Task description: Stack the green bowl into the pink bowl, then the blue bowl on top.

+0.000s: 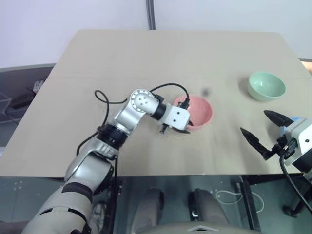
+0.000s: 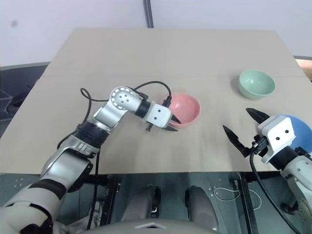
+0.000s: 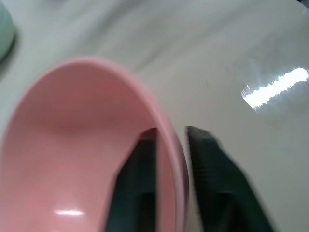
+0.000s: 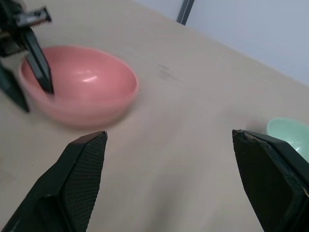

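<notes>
Right eye view: blue bowl (image 2: 298, 130) behind right gripper (image 2: 242, 127).

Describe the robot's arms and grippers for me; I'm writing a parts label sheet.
Both arms have silver-grey metal segments with black joint bands. The left arm has a round silver joint cap with small dark holes and a loose black cable looping above it. The left gripper and right gripper each have a white boxy housing and two black, pointed fingers with finely textured pads. A black cable hangs from the right wrist.
</notes>
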`<state>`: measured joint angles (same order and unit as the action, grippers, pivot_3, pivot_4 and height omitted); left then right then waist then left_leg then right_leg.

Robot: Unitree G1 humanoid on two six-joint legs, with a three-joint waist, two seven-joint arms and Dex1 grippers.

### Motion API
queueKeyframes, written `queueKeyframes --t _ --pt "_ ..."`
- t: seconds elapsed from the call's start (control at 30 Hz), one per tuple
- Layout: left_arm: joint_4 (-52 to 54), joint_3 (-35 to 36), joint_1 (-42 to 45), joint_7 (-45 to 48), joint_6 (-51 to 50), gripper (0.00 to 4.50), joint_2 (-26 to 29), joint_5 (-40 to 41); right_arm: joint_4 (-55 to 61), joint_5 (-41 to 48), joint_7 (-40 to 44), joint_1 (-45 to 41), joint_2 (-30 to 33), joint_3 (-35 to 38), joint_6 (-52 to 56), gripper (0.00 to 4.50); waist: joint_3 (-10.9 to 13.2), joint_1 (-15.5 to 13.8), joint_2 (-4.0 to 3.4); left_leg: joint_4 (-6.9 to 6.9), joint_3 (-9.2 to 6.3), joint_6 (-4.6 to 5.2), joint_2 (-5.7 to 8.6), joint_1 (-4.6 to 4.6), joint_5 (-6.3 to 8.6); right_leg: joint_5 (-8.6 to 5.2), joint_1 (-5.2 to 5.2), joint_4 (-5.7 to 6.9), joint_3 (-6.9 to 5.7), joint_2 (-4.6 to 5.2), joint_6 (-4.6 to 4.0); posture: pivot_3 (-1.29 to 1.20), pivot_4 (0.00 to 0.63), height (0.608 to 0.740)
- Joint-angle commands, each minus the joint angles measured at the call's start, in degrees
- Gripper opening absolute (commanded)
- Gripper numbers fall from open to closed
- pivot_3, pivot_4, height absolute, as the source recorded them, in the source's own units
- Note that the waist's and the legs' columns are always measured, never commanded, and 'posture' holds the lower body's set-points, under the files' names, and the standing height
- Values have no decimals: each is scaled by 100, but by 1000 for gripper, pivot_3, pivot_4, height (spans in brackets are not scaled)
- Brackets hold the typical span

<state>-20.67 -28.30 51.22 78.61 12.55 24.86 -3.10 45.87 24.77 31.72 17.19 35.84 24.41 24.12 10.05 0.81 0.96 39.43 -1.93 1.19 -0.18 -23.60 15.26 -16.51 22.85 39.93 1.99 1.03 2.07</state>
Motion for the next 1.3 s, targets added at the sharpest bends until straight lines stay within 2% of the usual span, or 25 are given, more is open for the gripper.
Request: queueKeyframes --t 0.03,0.07,0.1,0.17,0.27,0.3,0.33,0.4,0.57,0.77,0.93,1.03,1.2,1.27,1.3 --pt "543 322 65 77 -171 3233 137 290 256 -98 -172 -90 99 -46 173 4500 0 9 0 -1 0 0 -2 0 0 0 1 1 1 -1 0 0 150 740" --pt "716 458 40 78 -402 3471 209 429 261 -310 -329 -114 162 -79 312 4500 0 7 -1 -1 -2 0 -5 -2 0 0 2 -1 -1 -3 -1 0 150 740" --pt "910 573 -9 129 -674 4176 307 583 270 -535 -510 -126 207 -109 454 4500 0 5 -2 -1 0 -1 -5 -1 0 0 2 -1 0 -2 -1 0 150 740" --pt "1348 833 -175 189 -1199 4462 556 903 178 -674 -690 -207 262 -147 733 4500 -1 14 -2 -1 -1 -1 -5 -4 0 0 3 -3 -1 0 -1 0 150 740" --pt "2079 1372 -554 139 -2352 4462 903 1677 -191 -956 -850 -407 436 -231 1139 4500 -3 22 -7 -2 5 -2 -9 -3 -1 -1 8 -3 8 -1 -2 0 150 740" --pt "2275 1686 -684 135 -2992 4462 943 2292 -360 -1010 -882 -547 493 -268 1271 4500 -3 16 -7 -2 5 -2 -9 -3 -1 -1 8 -2 8 0 -2 0 150 740" --pt "2398 1976 -830 29 -3151 4462 943 2606 -525 -1053 -899 -693 542 -308 1359 4500 -3 7 -7 -2 5 -2 -9 -3 -1 -1 7 -3 7 1 -2 0 150 740" --pt "2501 2490 -1218 -462 -2807 4462 877 2659 -1004 -1109 -756 -1064 659 -463 1212 4500 -4 -11 -9 0 7 -2 -10 0 -1 -1 6 -1 7 4 -2 0 150 740" --pt "2752 2869 -1963 -872 -3073 4462 1288 2615 -2897 -1585 -289 -2408 985 -1246 297 4500 -4 9 -7 -3 12 -1 -7 8 -1 0 1 -1 13 2 -2 0 150 740" --pt "3688 3415 -2805 -1180 -3518 4462 1296 3475 -5899 -2403 17 -4611 911 -2237 -1085 4500 3 30 -12 -8 25 -1 -12 9 0 1 8 -3 27 3 -2 0 150 740" --pt "4361 3832 -3339 -1644 -3801 4462 1320 3978 -8122 -2977 226 -5829 785 -2830 -2044 4500 2 9 -12 -12 22 -6 -12 -9 -2 1 25 -7 35 14 -4 0 150 740" --pt "4680 4199 -3631 -1807 -4052 4500 1418 4468 -9030 -3071 337 -6263 710 -2907 -2264 3630 3 -9 -11 -17 20 -26 -10 -13 -14 1 26 -12 34 43 -4 0 150 740" --pt "5077 4634 -4123 -2064 -4226 4500 1517 4938 -9715 -3210 392 -6574 680 -2975 -2556 1161 2 26 -12 -18 31 -26 -6 -10 -14 1 26 -11 36 53 -3 0 150 740" --pt "5146 4688 -4228 -2108 -4205 4500 1544 4986 -9842 -3290 310 -6679 671 -2997 -2688 285 2 35 -12 -18 32 -25 -6 -7 -13 1 26 -7 36 52 -3 0 150 740" --pt "5160 4693 -4260 -2106 -4186 4500 1567 4995 -9869 -3339 269 -6716 681 -3016 -2765 121 2 37 -12 -18 30 -24 -7 -6 -13 2 26 -7 37 51 -4 0 150 740"
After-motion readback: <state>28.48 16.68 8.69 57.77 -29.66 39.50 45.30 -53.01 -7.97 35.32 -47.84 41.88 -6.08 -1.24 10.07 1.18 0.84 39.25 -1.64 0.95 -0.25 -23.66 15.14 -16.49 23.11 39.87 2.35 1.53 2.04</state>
